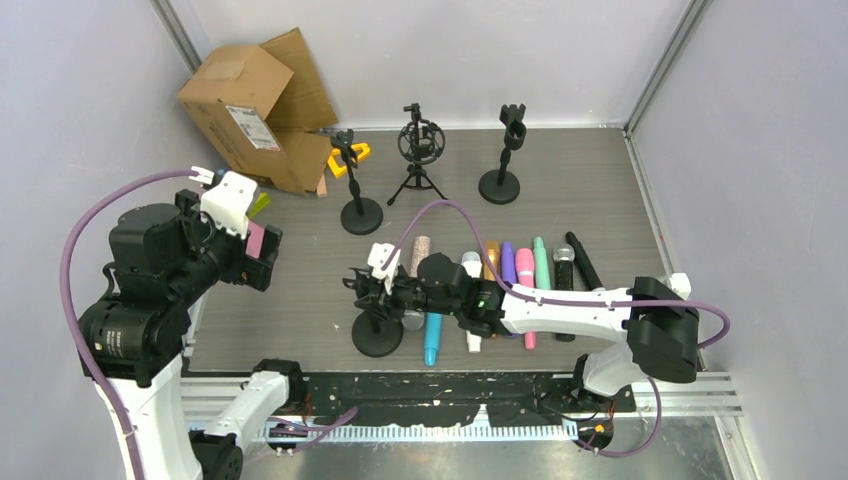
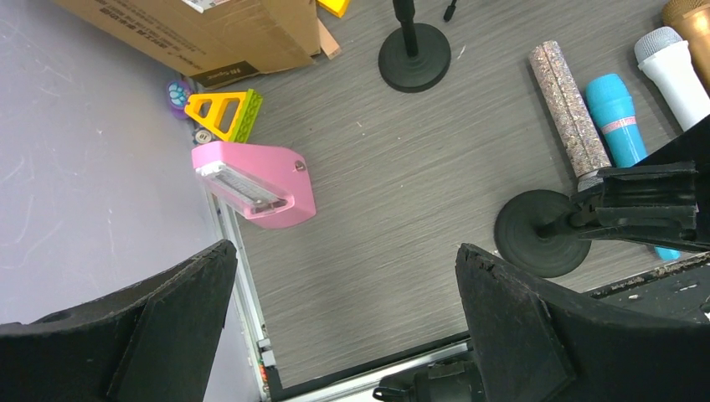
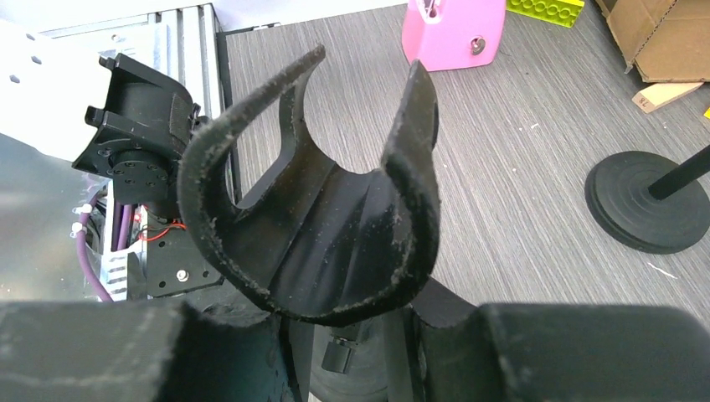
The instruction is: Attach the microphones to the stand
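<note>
The microphones (image 1: 508, 262) lie flat, long axes front to back; right claw (image 1: 360, 285) clamps the stand clip (image 3: 335, 251), left claw (image 2: 343, 251) gapes.

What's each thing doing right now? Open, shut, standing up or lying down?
Near stand: upright, clip empty.
Right end effector: shut on clip.
Left end effector: open, empty.
Back stands: upright, empty.
Microphones: lying flat, none attached.
Cardboard box: flaps open.
</note>
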You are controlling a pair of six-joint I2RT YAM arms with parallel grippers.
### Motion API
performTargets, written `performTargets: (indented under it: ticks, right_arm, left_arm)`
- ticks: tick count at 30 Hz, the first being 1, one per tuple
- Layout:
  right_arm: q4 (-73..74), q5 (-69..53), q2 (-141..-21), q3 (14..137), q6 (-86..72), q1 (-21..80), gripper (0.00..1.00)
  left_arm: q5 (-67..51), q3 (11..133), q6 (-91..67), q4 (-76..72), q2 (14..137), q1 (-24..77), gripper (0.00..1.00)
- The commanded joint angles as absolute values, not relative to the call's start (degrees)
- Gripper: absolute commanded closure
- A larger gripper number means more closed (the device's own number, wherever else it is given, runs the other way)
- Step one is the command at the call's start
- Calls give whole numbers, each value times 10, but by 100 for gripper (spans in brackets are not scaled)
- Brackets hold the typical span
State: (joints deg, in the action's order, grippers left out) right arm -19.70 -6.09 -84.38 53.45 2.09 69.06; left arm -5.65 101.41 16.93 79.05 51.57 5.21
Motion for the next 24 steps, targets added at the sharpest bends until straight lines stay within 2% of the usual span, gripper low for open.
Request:
performTargets:
  ticks: [1, 3, 4, 5, 9, 13, 16, 18, 22, 24]
  right_arm:
    - [-192, -66, -823, 543, 11, 693, 85]
    - [-193, -67, -829, 540, 5, 694, 65]
    - [-194, -66, -830, 538, 1, 694, 60]
    - [-195, -66, -833, 536, -5, 694, 50]
    - [-197, -56, -829, 528, -26, 694, 30]
    - [-169, -38, -792, 521, -32, 694, 15]
    - [-107, -9, -737, 513, -42, 694, 9]
    - [-38, 74, -704, 512, -63, 695, 9]
    - [128, 195, -680, 510, -174, 699, 17]
    - [166, 216, -687, 493, -235, 701, 22]
  left_arm:
    - [-69, 1007, 167, 758, 512, 50, 0]
    - [-70, 1006, 168, 758, 510, 50, 0]
    - [-70, 1006, 168, 757, 509, 49, 0]
    - [-70, 1004, 169, 758, 510, 49, 0]
    - [-71, 1002, 170, 758, 508, 49, 0]
    - [-73, 996, 175, 758, 510, 49, 0]
    - [-74, 992, 181, 762, 511, 50, 0]
    - [-77, 993, 188, 766, 512, 49, 0]
    - [-92, 990, 203, 779, 510, 49, 0]
    - [-98, 984, 210, 783, 507, 49, 1]
